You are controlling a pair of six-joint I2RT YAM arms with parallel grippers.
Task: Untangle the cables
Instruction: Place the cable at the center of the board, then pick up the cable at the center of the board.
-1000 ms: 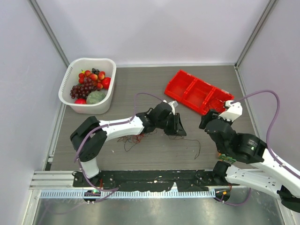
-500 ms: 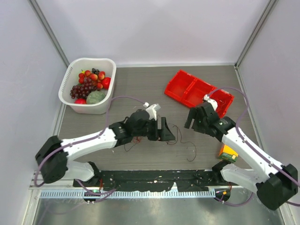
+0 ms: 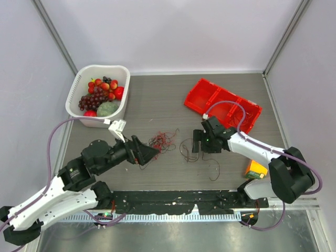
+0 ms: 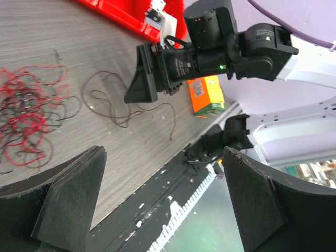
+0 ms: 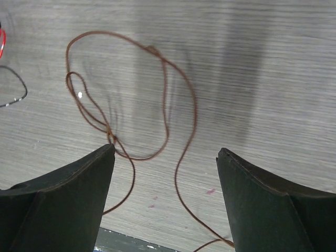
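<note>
The cables lie in two parts on the wood-grain table. A red tangle (image 3: pixel 163 140) (image 4: pixel 26 113) with a few dark strands sits mid-table. A loose brown cable (image 3: pixel 188 149) (image 4: pixel 113 102) (image 5: pixel 165 89) loops just right of it, its tail trailing toward the front. My left gripper (image 3: pixel 149 154) (image 4: pixel 168 205) is open and empty, just left of the red tangle and apart from it. My right gripper (image 3: pixel 196 143) (image 5: pixel 165 173) is open too, low over the brown loops, which run between its fingers (image 5: pixel 63 205) without being pinched.
A white basket (image 3: pixel 105 68) of fruit stands at the back left. A red divided tray (image 3: pixel 223 102) sits back right, behind the right arm. An orange box (image 3: pixel 255 169) (image 4: pixel 205 94) lies front right. A black rail (image 3: pixel 168 199) runs along the front edge.
My left gripper has opened and drawn back left, leaving the red tangle on the table. The right gripper has opened and swung left and down to the brown cable.
</note>
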